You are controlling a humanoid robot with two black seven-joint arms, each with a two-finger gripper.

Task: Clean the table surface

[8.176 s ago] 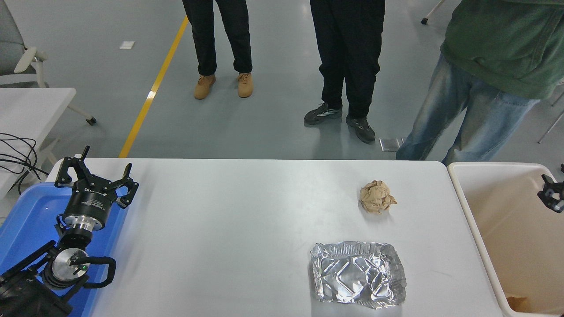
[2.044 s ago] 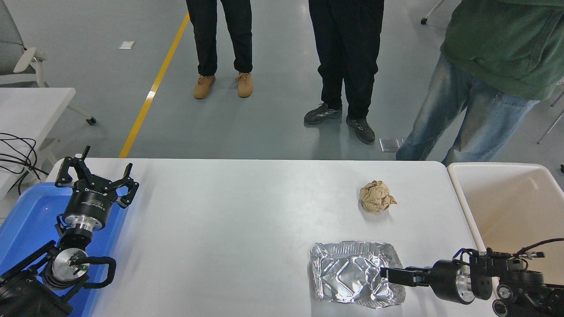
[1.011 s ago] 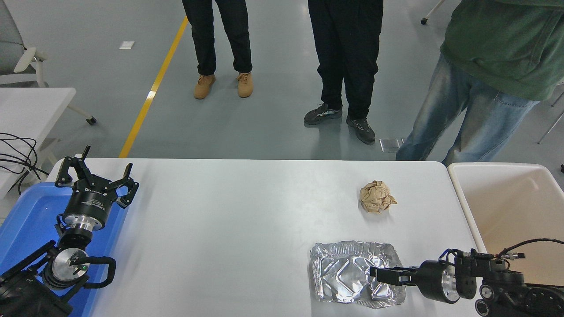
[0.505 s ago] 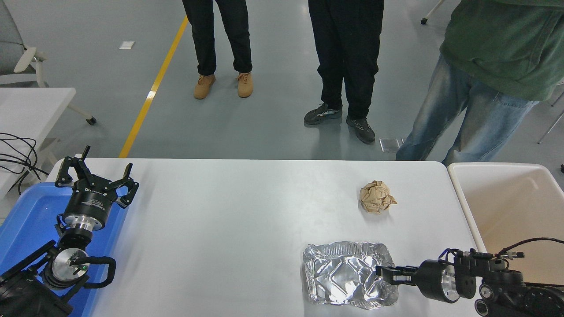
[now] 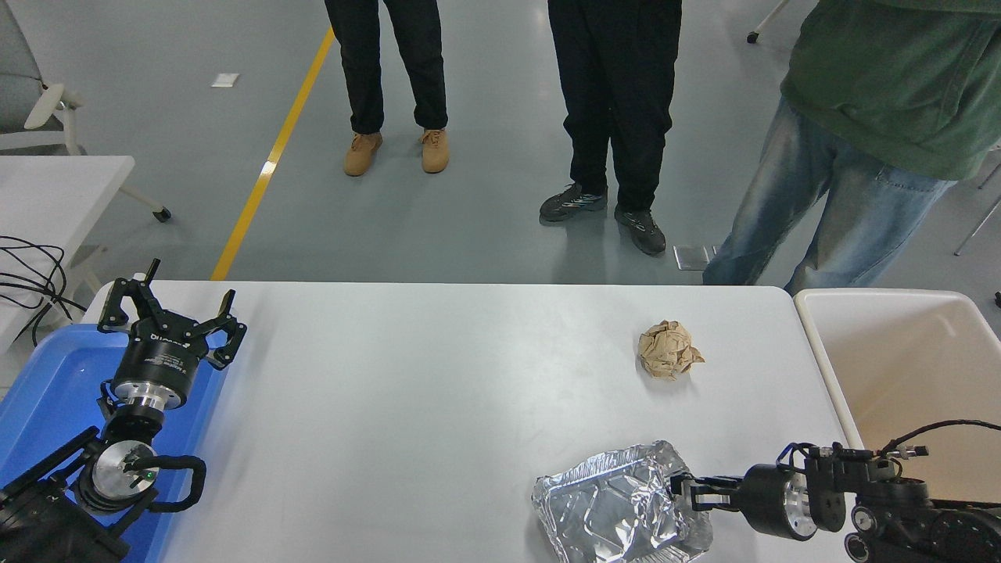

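Two pieces of litter lie on the worktop (image 5: 438,391), the wide white surface that fills the middle of the head view and is bare over its left and central parts. Nearest the robot, at the front right, a crumpled foil tray (image 5: 614,512) sits tilted, its right rim raised where the right claw (image 5: 682,494) has closed on that edge, the arm reaching in low from the right. Farther back on the same side rests a ball of brown paper (image 5: 667,350), well apart from the tray. Just beside the worktop's right end stands a beige bin (image 5: 899,367), its mouth open. The step in hand looks like the pick-up of the foil tray, with the grip taken at its rim. The next move probably calls for lifting it clear of the surface and carrying it right over the bin's near wall before release; thin foil may bend or slip from an edge hold. At the lower left the left claw (image 5: 168,317) is parked with fingers spread, above a blue tray (image 5: 55,383). Three people stand on the far side.
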